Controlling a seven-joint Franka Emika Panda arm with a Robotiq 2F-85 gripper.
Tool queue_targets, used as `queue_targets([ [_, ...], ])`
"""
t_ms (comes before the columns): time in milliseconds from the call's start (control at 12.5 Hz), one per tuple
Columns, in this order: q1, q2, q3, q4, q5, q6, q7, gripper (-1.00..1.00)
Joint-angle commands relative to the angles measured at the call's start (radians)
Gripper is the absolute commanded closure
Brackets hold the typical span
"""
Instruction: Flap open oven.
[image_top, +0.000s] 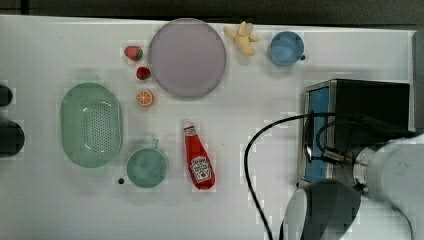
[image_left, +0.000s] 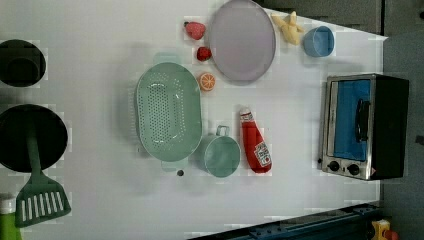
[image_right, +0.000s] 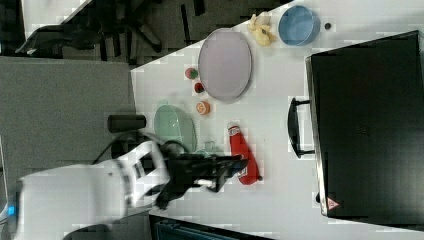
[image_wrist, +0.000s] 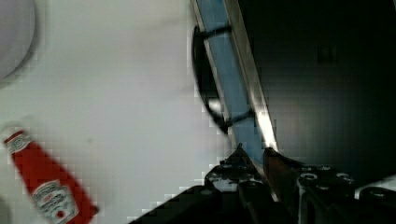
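The gripper (image_wrist: 252, 151) is hanging just short of the oven (image_left: 365, 125), its 2 fingers standing narrowly apart and pinching nothing. Beyond them, the oven is sitting shut at the left view's right table edge, black handle (image_wrist: 205, 84) untouched. Jaws this narrow are risking skidding off the bar, leaving the door closed.

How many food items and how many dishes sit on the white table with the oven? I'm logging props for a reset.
Food: 5 – strawberry, strawberry, orange half, banana, ketchup bottle
Dishes: 6 – plate, colander, green cup, blue cup, black pot, black pot
Appliance: 1 – oven
Total: 12
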Motion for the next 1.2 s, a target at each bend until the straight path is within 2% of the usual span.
queue_targets([
  [80, 0.000, 0.087, -0.015, -0.012, -0.003, 0.123, -0.240, 0.65],
  [480, 0.000, 0.231, -0.040, -0.026, 0.000, 0.243, -0.277, 0.65],
  [800, 0.000, 0.322, -0.043, -0.082, 0.003, 0.360, -0.276, 0.65],
  [960, 0.000, 0.356, -0.043, -0.104, 0.003, 0.454, -0.276, 0.65],
  [1200, -0.002, 0.379, -0.046, -0.128, 0.002, 0.482, -0.273, 0.65],
])
